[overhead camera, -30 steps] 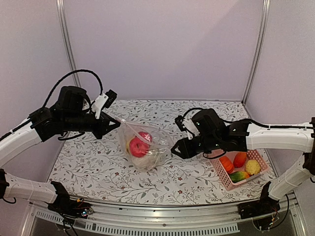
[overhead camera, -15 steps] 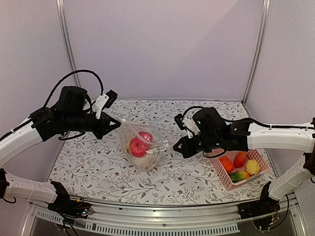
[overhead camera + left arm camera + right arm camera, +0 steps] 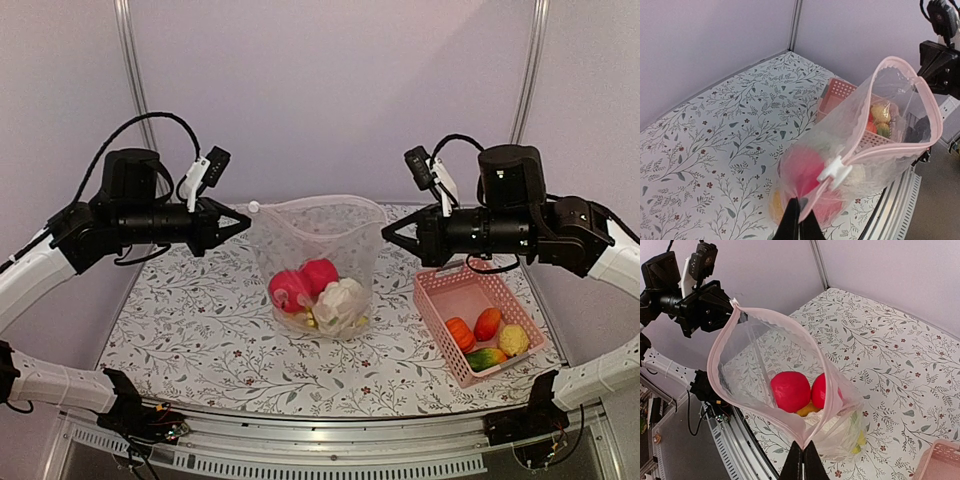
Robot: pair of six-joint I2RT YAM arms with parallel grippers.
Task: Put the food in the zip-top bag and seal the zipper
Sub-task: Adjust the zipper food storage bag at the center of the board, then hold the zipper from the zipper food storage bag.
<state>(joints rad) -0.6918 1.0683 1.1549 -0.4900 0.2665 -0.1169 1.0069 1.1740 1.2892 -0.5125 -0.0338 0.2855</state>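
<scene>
partly done, i'd say around halfway. the zip-top bag (image 3: pixel 318 255) hangs over the middle of the table (image 3: pixel 200 320), stretched between my two arms. the left gripper (image 3: pixel 240 222) is pinched tight on the bag's mouth corner at 9 o'clock, and the right gripper (image 3: pixel 390 238) is clamped the same way on the corner at 3 o'clock. both wrist views show the fingertips closed on the plastic. already inside are two red fruits (image 3: pixel 300 285), the white cauliflower (image 3: pixel 342 303) and a yellow piece (image 3: pixel 807 410) low down under them. left to do: the pink basket (image 3: pixel 440 300) at about 4 o'clock from the bag holds an orange piece (image 3: pixel 460 333), a red-orange piece (image 3: pixel 488 323), a yellow knobbly piece (image 3: pixel 513 340) and a green piece (image 3: pixel 483 357), so more food has to go in. the zipper (image 3: pixel 711 357) is not sealed: its pink strip gapes in a wide loop, with the white slider (image 3: pixel 835 171) parked at the left-gripper end. orientation: the mouth faces up and the loaded belly sags straight down. i think the belly touches the table but can't tell for sure. the mouth's long axis runs 9 to 3 o'clock in the top view, gripper to gripper. so my guess is the sealing pull runs from 9 toward 3.
</scene>
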